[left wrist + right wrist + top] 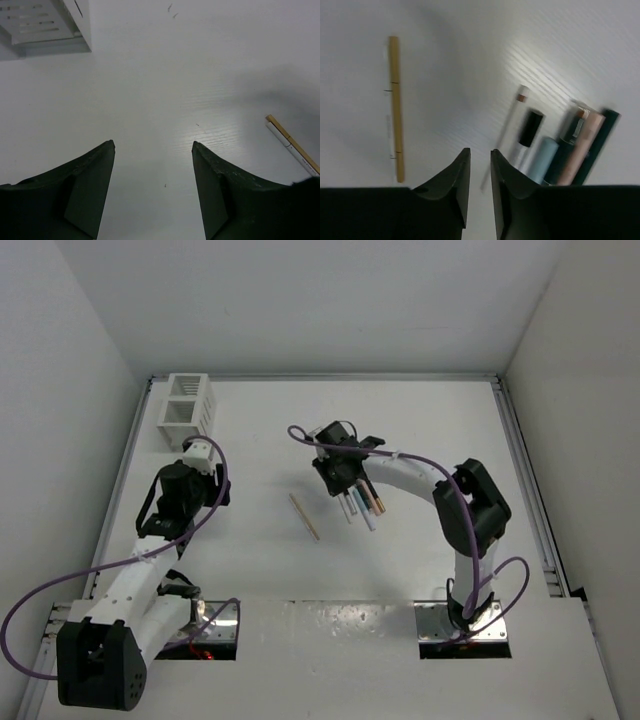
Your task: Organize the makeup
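Several slim makeup sticks flat on the white table [450, 420], long tan wooden stick [304, 516] alone mid-table, angled far-left to near-right, white stick [512, 117], black-capped stick [530, 127], pale blue stick [543, 157] and peach stick [585, 142] roughly parallel under the right gripper [480, 150], jaws nearly together, holding nothing, left gripper [152, 145] spread wide

Box [186, 412] way back in the table's [420, 420] left corner, long stick [304, 516] alone mid-table, bunch of shorter sticks [366, 514] side by side just right of it.

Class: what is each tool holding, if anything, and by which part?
Left tool: open, holding nothing. Right tool: jaws nearly closed above the sticks, holding nothing.
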You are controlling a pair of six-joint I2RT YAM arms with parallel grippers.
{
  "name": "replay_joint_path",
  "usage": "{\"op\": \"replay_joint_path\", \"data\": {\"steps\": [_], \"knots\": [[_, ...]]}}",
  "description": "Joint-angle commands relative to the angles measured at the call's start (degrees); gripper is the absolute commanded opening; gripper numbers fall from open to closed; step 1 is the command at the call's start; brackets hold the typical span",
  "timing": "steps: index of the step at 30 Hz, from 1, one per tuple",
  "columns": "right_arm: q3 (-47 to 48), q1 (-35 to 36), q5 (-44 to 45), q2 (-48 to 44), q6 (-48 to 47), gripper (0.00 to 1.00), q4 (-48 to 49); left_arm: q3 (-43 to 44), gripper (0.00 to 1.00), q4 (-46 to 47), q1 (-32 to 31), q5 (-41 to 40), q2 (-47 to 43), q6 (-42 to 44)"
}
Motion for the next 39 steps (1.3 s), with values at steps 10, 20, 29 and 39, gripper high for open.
{"op": "replay_joint_path", "data": {"steps": [10, 20, 29, 39], "knots": [[-3.8, -17.72, -0.33, -6.25, 1.01, 0.16, -8.44, -0.72, 0.7, 2.73, 0.54, 1.02, 0.32, -1.31], [-1.95, -20.12, -7.2, -1.59, -1.02, 0.2, -8.7, -0.72, 0.7, 2.2, 0.54, 1.55, 0.32, -1.31], [-2.57, -19.94, -8.09, 1.14, -0.58, 0.21, -8.97, -0.72, 0.7, 2.2, 0.54, 1.55, 0.85, -0.78], [-2.92, -19.68, -6.06, 4.3, -0.76, 0.21, -9.31, -0.72, 0.71, 2.2, 0.54, 1.55, 1.38, -0.78]]}}
